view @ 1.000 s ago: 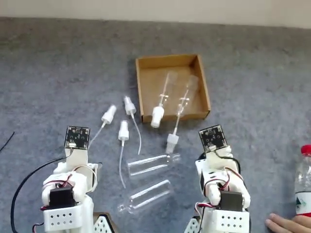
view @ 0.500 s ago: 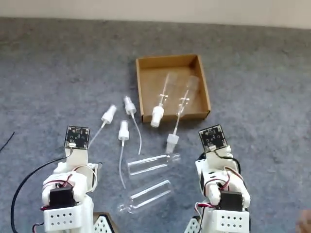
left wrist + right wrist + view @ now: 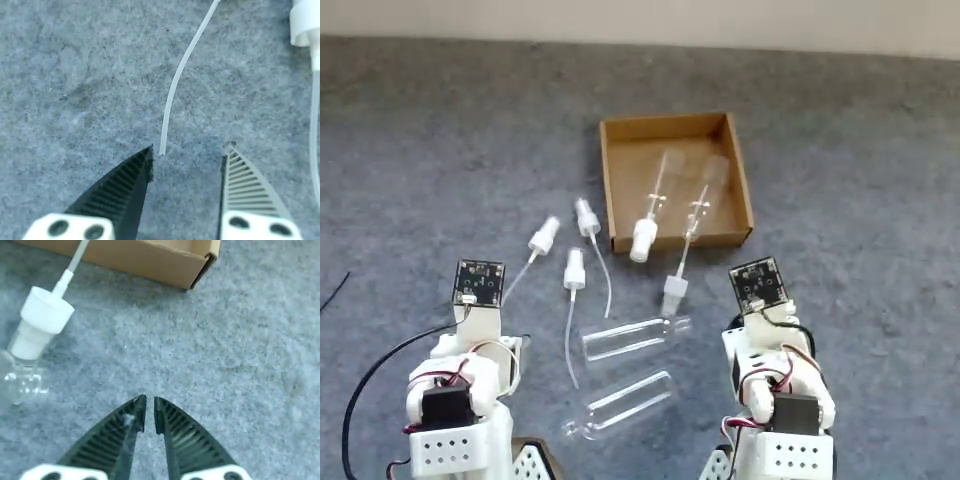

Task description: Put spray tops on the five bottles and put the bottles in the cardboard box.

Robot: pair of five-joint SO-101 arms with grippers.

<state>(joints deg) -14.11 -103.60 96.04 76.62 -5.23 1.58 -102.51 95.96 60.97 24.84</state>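
Four bottles (image 3: pixel 630 338), five spray tops (image 3: pixel 574 270), one cardboard box (image 3: pixel 607 185); left gripper (image 3: pixel 189 149) held its fingers apart, right gripper (image 3: pixel 149 407) closed

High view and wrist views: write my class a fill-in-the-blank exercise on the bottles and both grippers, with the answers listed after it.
1. Outside the cardboard box, ____ clear bottles lie uncapped on the carpet between the arms.
2. The left gripper has its fingers ____.
3. The right gripper has its fingers ____.
Missing words: two; open; shut.
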